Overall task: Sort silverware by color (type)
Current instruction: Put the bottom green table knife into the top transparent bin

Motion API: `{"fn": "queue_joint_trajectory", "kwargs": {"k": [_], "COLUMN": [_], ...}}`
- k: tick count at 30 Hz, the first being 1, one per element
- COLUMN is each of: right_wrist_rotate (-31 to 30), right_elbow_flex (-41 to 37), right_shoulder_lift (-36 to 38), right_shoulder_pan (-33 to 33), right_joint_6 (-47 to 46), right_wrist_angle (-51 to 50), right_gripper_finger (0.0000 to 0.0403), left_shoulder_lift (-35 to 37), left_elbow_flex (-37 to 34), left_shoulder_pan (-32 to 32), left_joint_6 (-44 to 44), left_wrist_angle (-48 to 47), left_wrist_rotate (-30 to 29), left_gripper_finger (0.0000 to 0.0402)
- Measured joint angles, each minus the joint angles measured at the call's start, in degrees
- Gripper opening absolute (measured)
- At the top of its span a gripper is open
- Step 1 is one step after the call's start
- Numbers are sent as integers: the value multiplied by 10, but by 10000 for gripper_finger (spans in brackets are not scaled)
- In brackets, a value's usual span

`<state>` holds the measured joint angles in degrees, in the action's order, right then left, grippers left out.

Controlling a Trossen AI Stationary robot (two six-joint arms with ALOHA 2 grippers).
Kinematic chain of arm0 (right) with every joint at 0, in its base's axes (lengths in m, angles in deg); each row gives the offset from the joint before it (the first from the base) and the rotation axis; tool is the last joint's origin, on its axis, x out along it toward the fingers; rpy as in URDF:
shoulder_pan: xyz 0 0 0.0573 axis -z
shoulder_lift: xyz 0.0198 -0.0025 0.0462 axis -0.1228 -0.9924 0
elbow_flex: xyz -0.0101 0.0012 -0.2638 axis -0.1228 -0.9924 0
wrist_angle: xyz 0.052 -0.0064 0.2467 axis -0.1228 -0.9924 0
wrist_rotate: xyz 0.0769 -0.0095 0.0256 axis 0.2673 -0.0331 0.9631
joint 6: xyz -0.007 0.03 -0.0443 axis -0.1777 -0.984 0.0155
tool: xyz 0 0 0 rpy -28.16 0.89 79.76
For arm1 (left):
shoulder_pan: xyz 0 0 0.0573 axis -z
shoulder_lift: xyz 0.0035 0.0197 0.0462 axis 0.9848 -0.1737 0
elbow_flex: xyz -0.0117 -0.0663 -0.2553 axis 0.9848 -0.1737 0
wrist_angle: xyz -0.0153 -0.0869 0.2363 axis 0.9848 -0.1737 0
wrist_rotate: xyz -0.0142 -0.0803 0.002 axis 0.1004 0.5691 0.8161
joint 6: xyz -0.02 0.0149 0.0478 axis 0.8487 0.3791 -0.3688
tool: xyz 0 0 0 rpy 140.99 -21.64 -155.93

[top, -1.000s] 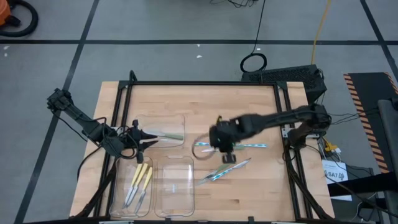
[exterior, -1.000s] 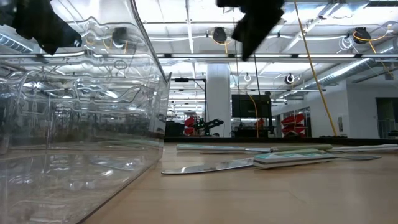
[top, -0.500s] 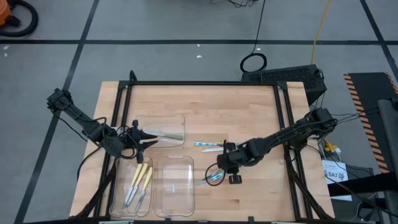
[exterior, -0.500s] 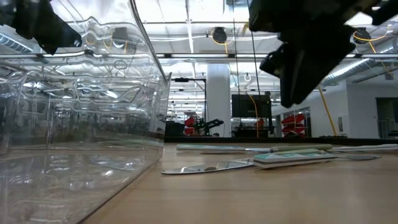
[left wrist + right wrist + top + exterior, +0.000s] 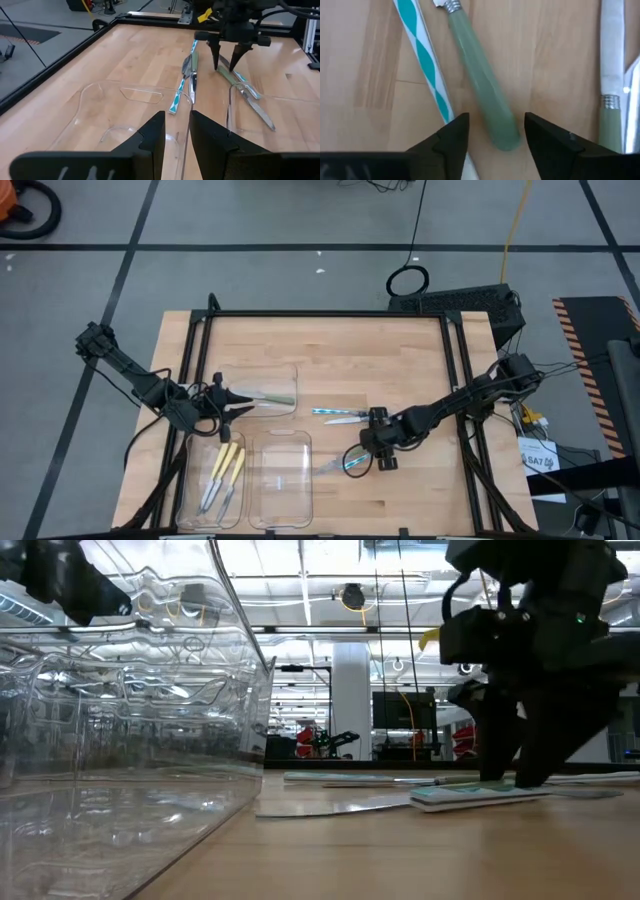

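Loose silverware lies flat on the wooden table: a pale green handle (image 5: 487,97), a blue-and-white striped handle (image 5: 425,62) and a second green-handled piece (image 5: 609,120). My right gripper (image 5: 492,132) is open and low over this pile (image 5: 345,463), one finger on each side of the green handle's free end. I see no touch. My left gripper (image 5: 177,137) hovers with its fingers a little apart at the far-left clear tray (image 5: 285,375), where one green utensil (image 5: 272,400) lies. Yellow utensils (image 5: 222,475) lie in the near-left tray.
A third clear tray (image 5: 282,442) stands beside the yellow one near the front edge. Another blue-handled utensil (image 5: 335,415) lies just beyond the pile. A black frame (image 5: 330,313) borders the table. Bare wood lies at the far side and right.
My right gripper has come down from well above the table toward the near edge, onto the pile of loose silverware, and its fingers have opened around the green handle. The silverware has stayed where it was.
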<state>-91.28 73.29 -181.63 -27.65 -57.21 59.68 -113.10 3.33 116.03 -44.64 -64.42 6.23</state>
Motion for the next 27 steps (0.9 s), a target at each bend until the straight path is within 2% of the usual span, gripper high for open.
{"fn": "queue_joint_trajectory", "kwargs": {"k": [4,8,11,15,20,24,27], "right_wrist_rotate": [-12,-23,-24,-29,-37,-41,-37], "right_elbow_flex": [-30,-57,-75,-90,-90,-90,-90], "right_shoulder_lift": [2,3,3,3,2,0,0], "right_shoulder_pan": [-1,-1,-2,-2,-1,3,7], "right_joint_6": [11,9,5,-6,9,20,22], "right_wrist_angle": [52,90,111,134,135,121,108], "right_gripper_finger": [193,180,154,99,42,33,32], "left_shoulder_lift": [0,0,-3,-16,-36,-68,-103], "left_elbow_flex": [0,0,0,0,0,0,2], "left_shoulder_pan": [0,0,0,0,0,-1,-1], "left_joint_6": [-8,12,30,30,-61,-157,-209], "left_wrist_angle": [4,4,5,15,126,260,317], "left_wrist_rotate": [-3,-22,-24,-24,-24,-20,-17], "left_gripper_finger": [97,97,97,97,97,97,97]}}
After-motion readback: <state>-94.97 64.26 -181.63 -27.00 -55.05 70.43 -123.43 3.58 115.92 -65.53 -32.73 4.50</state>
